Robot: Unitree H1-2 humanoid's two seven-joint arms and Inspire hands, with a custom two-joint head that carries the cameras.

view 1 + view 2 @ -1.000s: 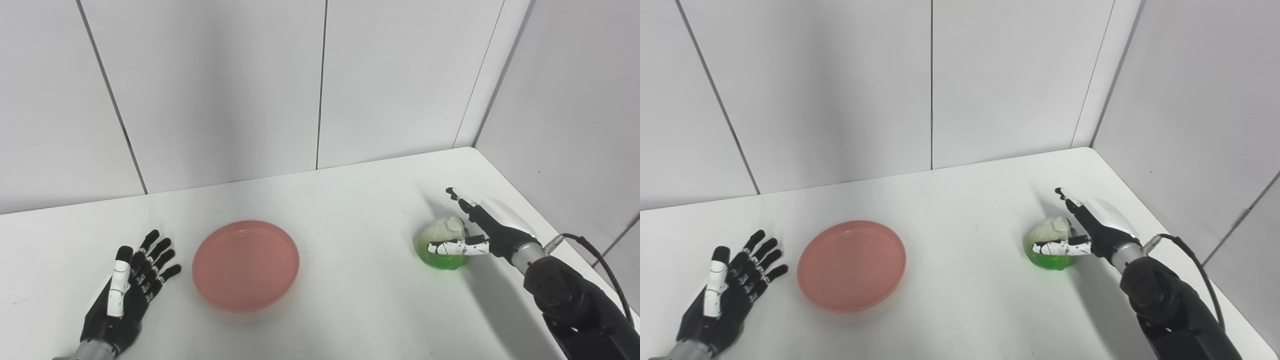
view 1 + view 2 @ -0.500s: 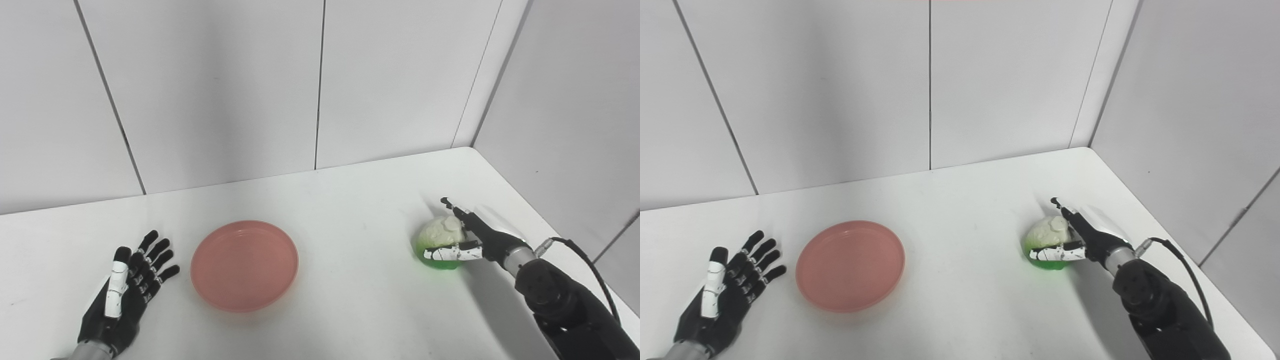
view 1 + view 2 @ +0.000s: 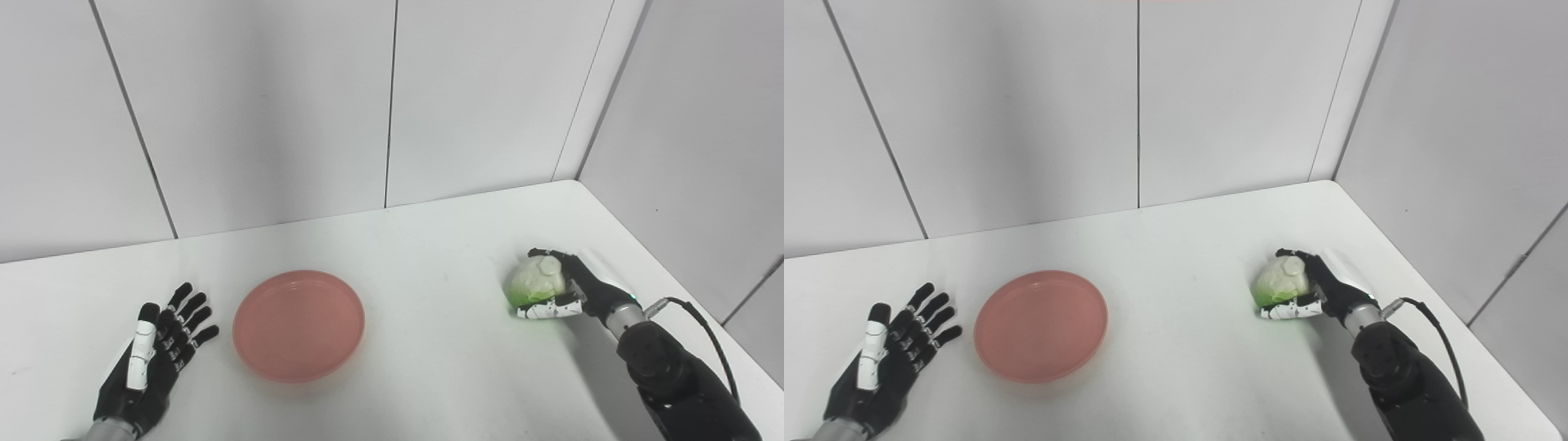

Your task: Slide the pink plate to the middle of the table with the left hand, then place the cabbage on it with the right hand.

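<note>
- your left hand (image 3: pixel 150 361) lies flat on the table (image 3: pixel 429 245) at the near left, palm up, fingers spread apart, nothing in it. it looks parked, so the sliding step reads as done.
- the pink plate (image 3: pixel 299 324) sits just to the right of that hand, apart from the fingertips, no contact. it is bare inside. judged from here it is left of the table's true middle, but near enough to serve as the target.
- an open stretch of table separates the plate from your working hand; the cabbage is well apart from the plate, far over to the right.
- the cabbage (image 3: pixel 537 282) is pale on top, green below, and sits inside your right hand's grasp.
- your right hand (image 3: pixel 566 291) is wrapped around it: dark fingers (image 3: pixel 545 253) curl over the far top, the white thumb (image 3: pixel 545 310) runs along the near underside. it reads as a closed hold on the cabbage. you cannot tell whether the cabbage has left the table or is touching it.
- step in hand: the pick, second half of the task.
- next move calls for: lift straight up first, then carry it leftward from this hand toward the plate, high enough to pass the rim, and lower over the middle before opening.
- watch: it is a round thing held by few contacts; it may roll out if the fingers loosen in transit.
</note>
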